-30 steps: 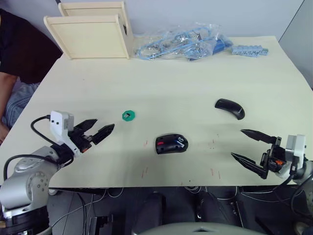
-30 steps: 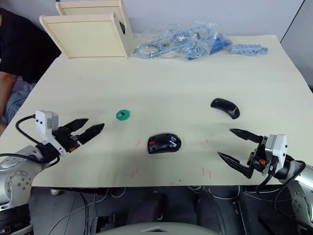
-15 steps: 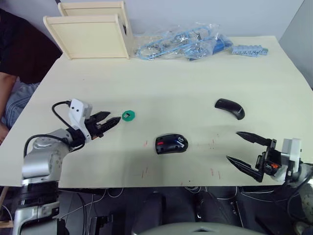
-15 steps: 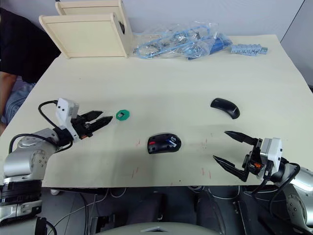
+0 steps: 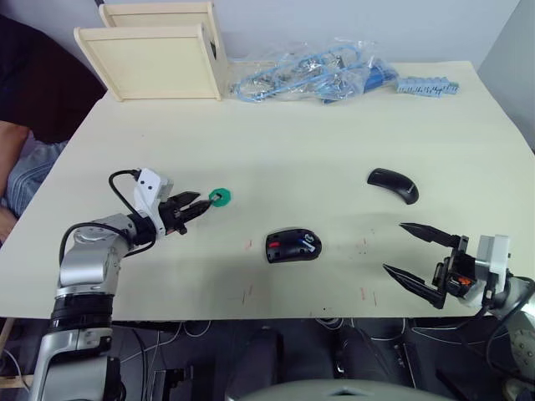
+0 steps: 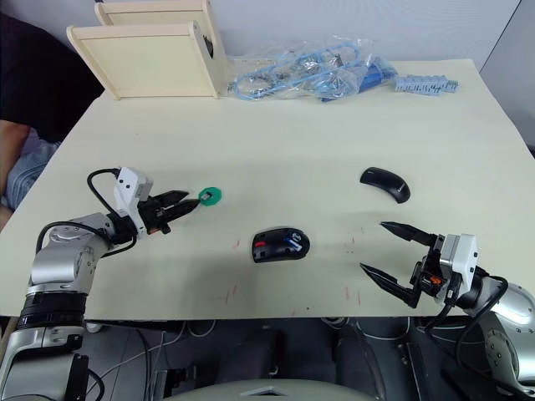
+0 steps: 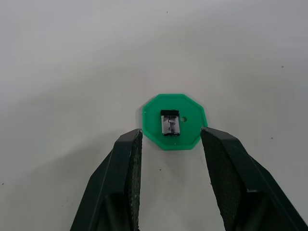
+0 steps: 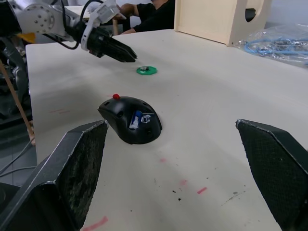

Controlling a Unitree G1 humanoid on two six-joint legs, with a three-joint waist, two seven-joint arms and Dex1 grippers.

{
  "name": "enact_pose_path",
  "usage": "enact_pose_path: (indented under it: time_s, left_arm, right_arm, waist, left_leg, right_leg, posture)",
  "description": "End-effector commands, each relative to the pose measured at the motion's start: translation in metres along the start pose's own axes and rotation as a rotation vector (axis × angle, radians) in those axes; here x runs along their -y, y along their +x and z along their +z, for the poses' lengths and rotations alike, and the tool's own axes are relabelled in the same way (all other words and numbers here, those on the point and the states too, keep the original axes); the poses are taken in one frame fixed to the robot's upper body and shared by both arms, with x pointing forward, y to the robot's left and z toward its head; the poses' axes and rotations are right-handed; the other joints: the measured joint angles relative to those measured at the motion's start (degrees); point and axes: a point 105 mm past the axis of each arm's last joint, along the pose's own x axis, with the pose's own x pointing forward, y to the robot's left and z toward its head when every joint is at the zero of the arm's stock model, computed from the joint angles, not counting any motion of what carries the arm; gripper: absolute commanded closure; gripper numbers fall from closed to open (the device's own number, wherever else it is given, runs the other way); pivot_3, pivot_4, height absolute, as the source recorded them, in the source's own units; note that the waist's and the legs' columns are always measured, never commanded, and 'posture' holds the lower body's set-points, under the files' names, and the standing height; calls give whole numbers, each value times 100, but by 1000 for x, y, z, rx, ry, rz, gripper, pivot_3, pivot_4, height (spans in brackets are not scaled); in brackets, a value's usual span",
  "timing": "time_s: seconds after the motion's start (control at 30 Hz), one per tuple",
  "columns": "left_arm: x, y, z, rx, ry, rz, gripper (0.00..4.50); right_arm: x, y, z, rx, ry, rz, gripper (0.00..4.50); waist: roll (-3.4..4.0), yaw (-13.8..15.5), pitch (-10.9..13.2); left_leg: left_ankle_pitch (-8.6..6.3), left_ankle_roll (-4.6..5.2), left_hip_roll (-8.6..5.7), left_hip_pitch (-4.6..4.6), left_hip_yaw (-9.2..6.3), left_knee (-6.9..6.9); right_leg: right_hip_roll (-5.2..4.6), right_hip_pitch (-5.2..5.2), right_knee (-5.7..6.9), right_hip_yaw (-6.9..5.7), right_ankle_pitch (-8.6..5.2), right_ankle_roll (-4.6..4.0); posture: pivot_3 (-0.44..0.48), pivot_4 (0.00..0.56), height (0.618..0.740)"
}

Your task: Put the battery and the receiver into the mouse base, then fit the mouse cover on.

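Observation:
The tiny black receiver (image 7: 170, 124) lies on a green round disc (image 7: 192, 115) at the table's left-middle. My left gripper (image 7: 171, 137) is open, its fingers narrowly apart with the tips just short of the disc's two sides and nothing between them. In the head view the left gripper (image 5: 201, 206) points at the disc (image 5: 219, 197). The mouse base (image 5: 292, 246) sits at front centre, with the blue battery (image 8: 136, 119) lying in its top. The mouse cover (image 5: 393, 184) lies to the right. My right gripper (image 5: 393, 247) hovers wide open near the front right edge.
One pale wooden box stands at the back left. A clear bag of blue cables (image 5: 309, 75) and a blue strip (image 5: 426, 85) lie at the back. A person (image 5: 21, 125) sits beside the table's left edge.
My left gripper has travelled right up to the green disc, and its fingers have drawn closer together. The right gripper has drifted slightly left and stayed wide open.

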Motion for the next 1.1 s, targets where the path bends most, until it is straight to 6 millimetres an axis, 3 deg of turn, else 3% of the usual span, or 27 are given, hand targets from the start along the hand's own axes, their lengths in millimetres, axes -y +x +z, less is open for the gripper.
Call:
enact_pose_path:
  time_s: [0.03,0.83,0.9,1.1]
  left_arm:
    - [1,5,12,28,52,-9,2418]
    - [-3,17,2,-4,90,-6,2418]
    - [-3,17,2,-4,93,-4,3208]
    - [-4,18,1,-4,96,-8,3208]
  right_arm:
    - [-1,1,6,22,-29,1,0]
    - [-1,-2,-1,15,-21,-18,0]
    - [-1,-3,-2,15,-20,-19,0]
    - [-1,-4,-3,13,-18,-24,0]
  waist:
    - [0,2,0]
    - [0,-6,0]
    - [0,-6,0]
    - [0,-6,0]
  left_leg:
    - [0,0,0,0,0,0]
    - [0,0,-2,1,0,1]
    - [0,0,-2,1,0,1]
    - [0,0,-2,1,0,1]
  right_leg:
    - [0,0,0,0,0,0]
    - [1,-1,3,0,0,0]
    - [1,-1,3,0,0,0]
    - [1,-1,4,0,0,0]
  posture:
    - [0,150,740]
    - [0,150,740]
    - [0,150,740]
    - [0,150,740]
